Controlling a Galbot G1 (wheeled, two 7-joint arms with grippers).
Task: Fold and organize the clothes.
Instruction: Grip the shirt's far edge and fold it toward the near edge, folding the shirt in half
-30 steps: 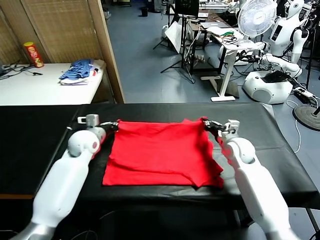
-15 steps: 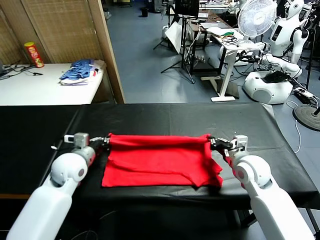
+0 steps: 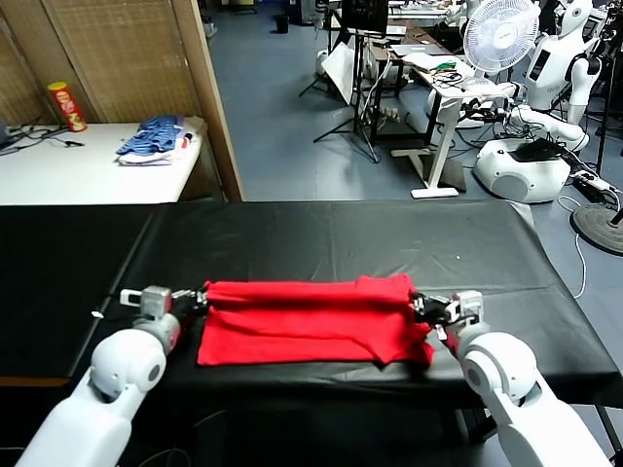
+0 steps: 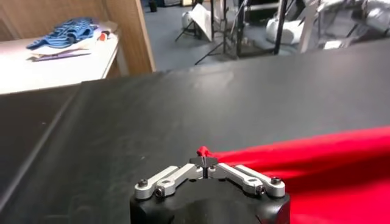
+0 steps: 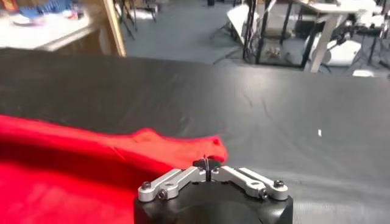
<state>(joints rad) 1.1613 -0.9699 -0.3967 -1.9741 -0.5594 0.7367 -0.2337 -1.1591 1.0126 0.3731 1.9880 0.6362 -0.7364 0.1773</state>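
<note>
Now the red T-shirt [image 3: 307, 319] lies folded on the near part of the black counter [image 3: 341, 233], its far edge doubled toward the near side. Left gripper [image 3: 200, 297] has its jaws clamped on the shirt's left corner, right gripper [image 3: 417, 304] likewise on the right corner
</note>
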